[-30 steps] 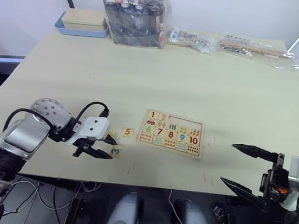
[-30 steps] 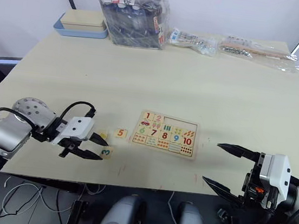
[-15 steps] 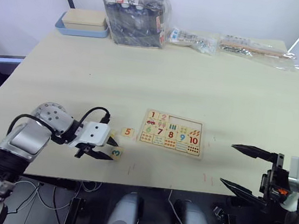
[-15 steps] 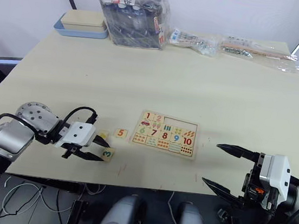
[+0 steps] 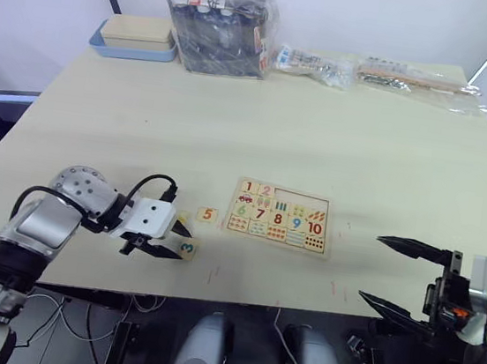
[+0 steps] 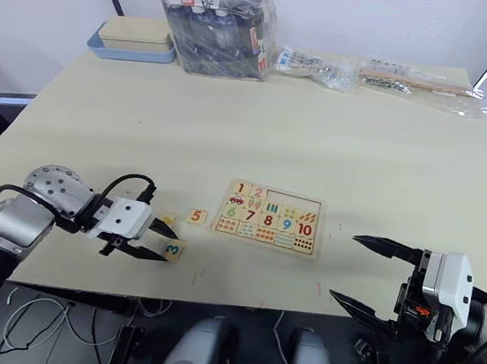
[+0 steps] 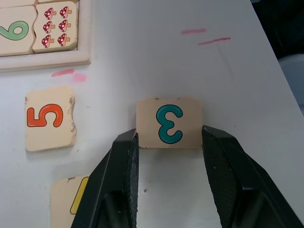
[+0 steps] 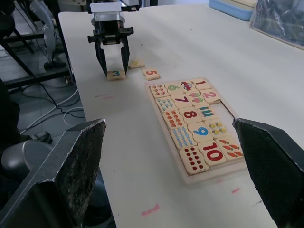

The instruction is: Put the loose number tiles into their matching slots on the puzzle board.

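Note:
The puzzle board (image 5: 326, 228) lies near the table's front middle, with tiles 1 and 2 in its top row and the other slots (image 5: 302, 201) of that row bare. To its left lie loose number tiles: a 5 tile (image 5: 209, 215), a 3 tile (image 7: 169, 123) and a yellow picture tile (image 7: 71, 202). My left gripper (image 5: 174, 242) is low on the table and closed on the 3 tile, a fingertip at each side of its near edge. My right gripper (image 5: 370, 267) hangs open off the front right edge, holding nothing.
At the back of the table stand a blue-rimmed box (image 5: 135, 40), a plastic bag of dark items (image 5: 220, 24) and clear packets (image 5: 416, 79). Small red marks (image 7: 204, 37) dot the table beside the 3 tile. The front edge is close to both grippers.
My left gripper has moved down a little, and its fingertips still flank the 3 tile. The 3 tile has turned slightly; the other tiles, the board and the right arm have not moved.

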